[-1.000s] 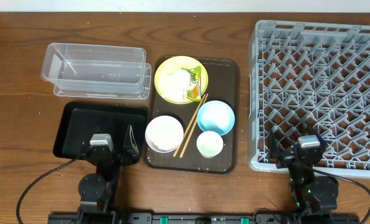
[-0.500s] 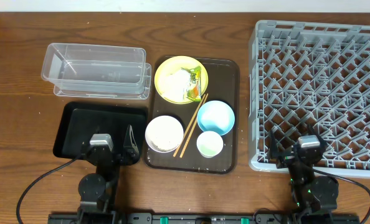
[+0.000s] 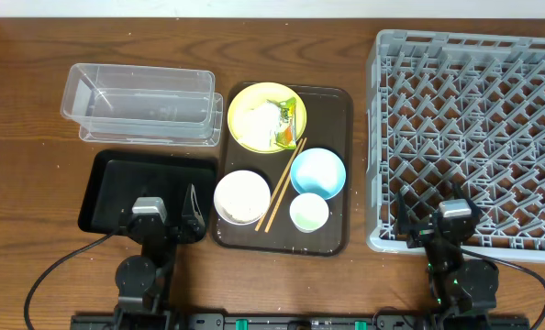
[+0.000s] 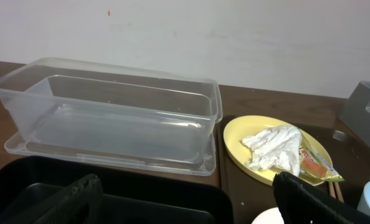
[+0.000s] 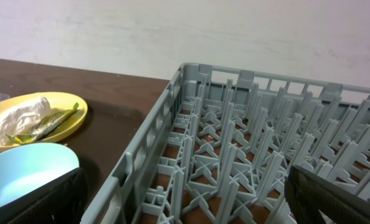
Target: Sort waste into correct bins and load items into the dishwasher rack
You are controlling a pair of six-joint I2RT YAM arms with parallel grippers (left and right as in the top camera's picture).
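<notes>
The yellow plate point(image 3: 267, 116) holds a crumpled white tissue point(image 3: 258, 117) and a yellow-green wrapper point(image 3: 287, 134); loose rice cannot be made out. Chopsticks point(image 3: 281, 185) lie between the white bowl point(image 3: 242, 196), blue bowl point(image 3: 317, 171) and small cup point(image 3: 309, 213). The clear tub point(image 3: 139, 101) and black tray point(image 3: 116, 183) are at the left, the grey rack point(image 3: 474, 137) at the right. My left gripper point(image 3: 165, 220) is open and empty over the black tray's near edge point(image 4: 141, 193). My right gripper point(image 3: 438, 225) is open and empty over the rack's near left corner point(image 5: 235, 155).
The dishes sit on a dark brown serving tray point(image 3: 332, 119) in the middle. The left wrist view shows the tub point(image 4: 110, 112), plate point(image 4: 235, 143) and tissue point(image 4: 272, 146). The right wrist view shows the blue bowl point(image 5: 23, 174) and plate point(image 5: 73, 121) left of the rack.
</notes>
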